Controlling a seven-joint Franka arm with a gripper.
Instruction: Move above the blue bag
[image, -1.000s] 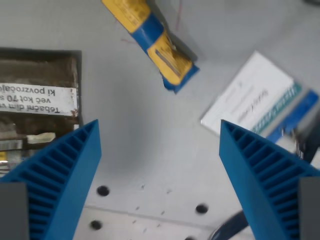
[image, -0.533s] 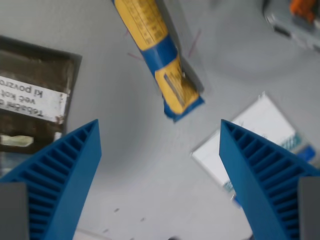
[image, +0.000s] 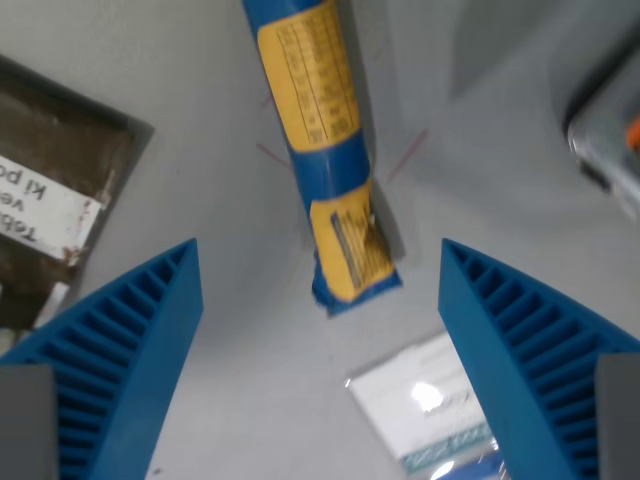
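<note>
- We see the long blue bag with yellow printed panels (image: 322, 150) lying on the pale grey surface (image: 210, 130), running from the top edge of the wrist view down to its crimped end near the middle, between the two fingers in the picture and slightly tilted.
- The chief risk, in our judgement, is stopping off-centre: the bag is narrow, and only its lower end sits between the fingers, so a hover taken here could end over the crimped tip instead of the bag's body.
- A second risk is mistaking a neighbour for the target; the white card with teal and blue stripes (image: 435, 410) lies just beside the bag's end (near the bottom of the view), and the dark brown flat packet with a white printed label (image: 55, 200) sits at the wrist view's left, well apart from the bag.
- Coming too low would be another fault, since the task asks only for a position above; we cannot tell the height from this one view.
- The ribbed blue plastic fingers (image: 130, 360) stand spread wide, one at each lower corner of the view, and they hold nothing and touch nothing we can see.
</note>
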